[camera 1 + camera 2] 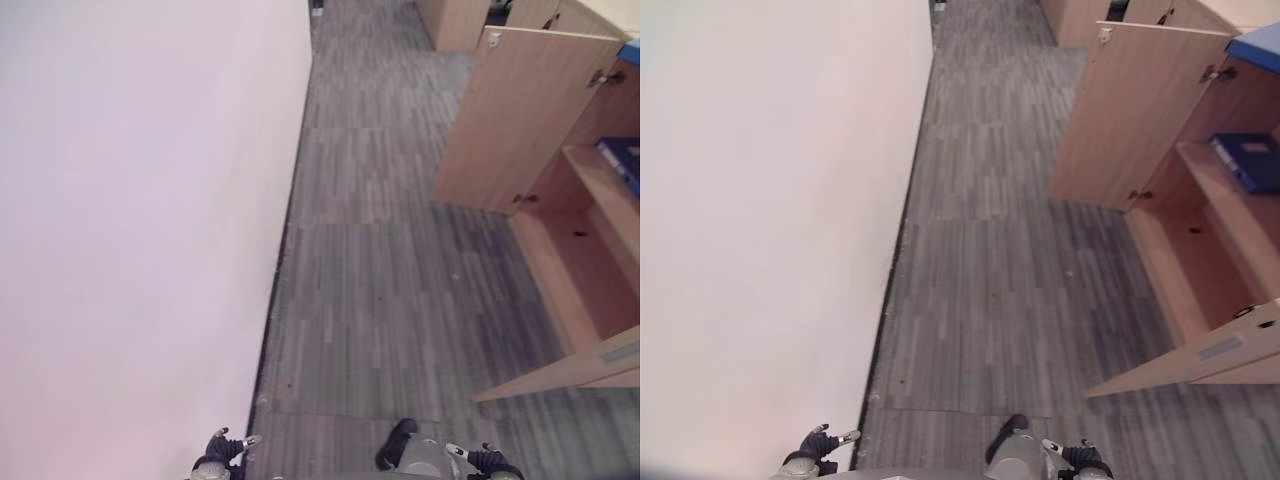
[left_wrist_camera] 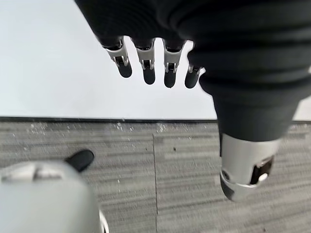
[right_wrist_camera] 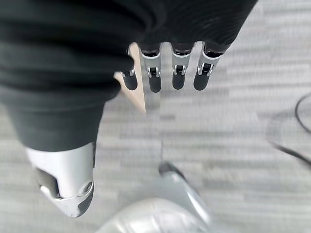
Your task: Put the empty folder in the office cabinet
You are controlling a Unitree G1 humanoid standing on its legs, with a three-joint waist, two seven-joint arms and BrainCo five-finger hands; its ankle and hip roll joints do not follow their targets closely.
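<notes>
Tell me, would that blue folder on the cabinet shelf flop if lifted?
Probably not: the blue folder looks thick and boxy, so likely stiff. It lies flat on the shelf, so tipping seems unlikely. Its smooth cover might slide when pushed.

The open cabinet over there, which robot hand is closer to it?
The right hand. It hangs low on the side where the open cabinet stands, though well short of it. The left hand hangs next to the white wall, farther from the cabinet. Both hands are empty and relaxed.

A plain white wall [image 1: 140, 220] meets grey striped carpet [image 1: 380, 260], bordered by a dark skirting strip [image 1: 278, 290], under even light.
</notes>
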